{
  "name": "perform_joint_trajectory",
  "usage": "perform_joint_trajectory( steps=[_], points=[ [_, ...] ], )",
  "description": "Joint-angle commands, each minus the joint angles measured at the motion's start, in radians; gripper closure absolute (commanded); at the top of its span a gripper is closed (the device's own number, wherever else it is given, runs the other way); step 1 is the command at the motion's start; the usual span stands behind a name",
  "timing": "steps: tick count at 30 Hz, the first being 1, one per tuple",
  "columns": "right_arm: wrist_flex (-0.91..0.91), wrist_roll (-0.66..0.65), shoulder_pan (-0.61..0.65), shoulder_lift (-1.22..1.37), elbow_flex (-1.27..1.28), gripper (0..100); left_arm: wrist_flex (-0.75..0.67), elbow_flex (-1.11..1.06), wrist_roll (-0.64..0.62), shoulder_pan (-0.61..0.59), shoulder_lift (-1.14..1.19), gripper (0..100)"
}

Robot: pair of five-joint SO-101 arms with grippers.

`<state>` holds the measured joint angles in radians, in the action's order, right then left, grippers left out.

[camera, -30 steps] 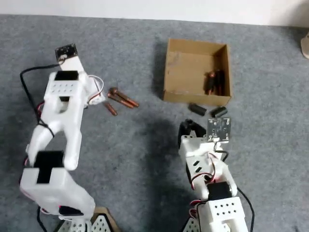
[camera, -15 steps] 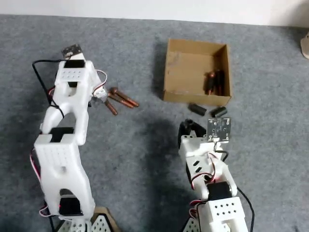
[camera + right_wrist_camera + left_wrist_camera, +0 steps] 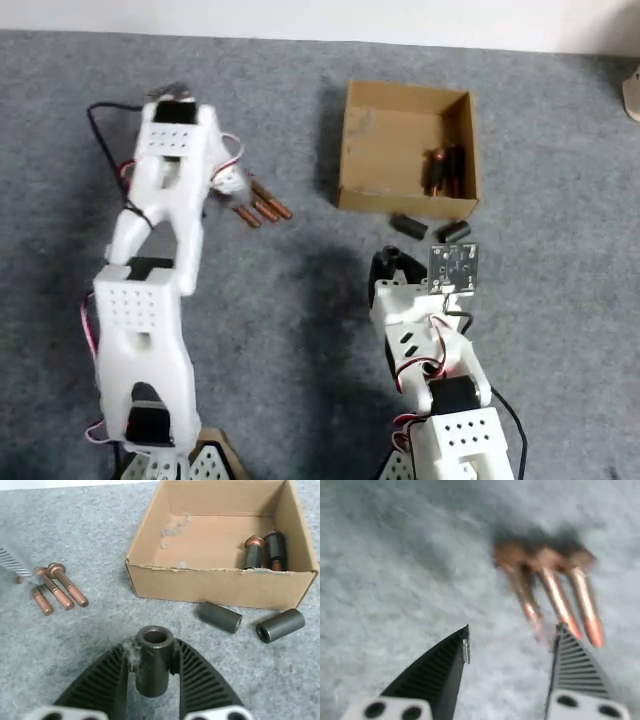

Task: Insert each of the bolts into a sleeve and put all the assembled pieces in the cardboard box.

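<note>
The left gripper (image 3: 512, 635) hangs above the grey felt-covered bench (image 3: 300, 320) with its two black ribbed fingers spread apart and nothing between them. Just beyond its fingertips lie three copper-coloured metal bolts (image 3: 545, 590), flat and side by side with their round heads together. One fingertip sits right at the threaded end of the middle bolt. In the high view these bolts (image 3: 262, 208) lie in the upper left-centre of the frame, just right of the white left arm (image 3: 165, 190), which stretches from the lower left edge towards the upper left.

The right gripper (image 3: 151, 652) is clamped on a dark grey metal cylindrical sleeve (image 3: 152, 670), held upright with its open bore facing up. In the high view this gripper sits in the lower centre of the frame, below the open brown cardboard box (image 3: 405, 100) at the upper centre right.

Inside the box, against its right wall, lie assembled bolt-and-sleeve pieces (image 3: 265, 552), dark with copper heads. Two more loose dark sleeves (image 3: 408, 225) (image 3: 453, 231) lie on their sides on the bench just below the box's near wall, close together but apart.
</note>
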<state>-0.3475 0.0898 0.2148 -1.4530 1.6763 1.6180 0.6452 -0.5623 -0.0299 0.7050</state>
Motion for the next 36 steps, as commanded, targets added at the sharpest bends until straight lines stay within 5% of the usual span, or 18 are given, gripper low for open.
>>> perform_joint_trajectory(
  steps=[1,11,26,36],
  points=[
    [0.024,-0.014,-0.010,-0.016,0.119,99.4,0.035,0.073,-0.008,0.027,-0.038,73],
    [0.024,-0.014,-0.010,-0.016,0.119,99.4,0.006,0.074,-0.021,-0.008,0.001,75],
    [0.024,-0.014,-0.010,-0.016,0.119,99.4,-0.172,0.074,-0.311,-0.097,0.116,75],
    [0.024,-0.014,-0.010,-0.016,0.119,99.4,-0.163,0.071,-0.316,-0.127,0.119,75]
  ],
)
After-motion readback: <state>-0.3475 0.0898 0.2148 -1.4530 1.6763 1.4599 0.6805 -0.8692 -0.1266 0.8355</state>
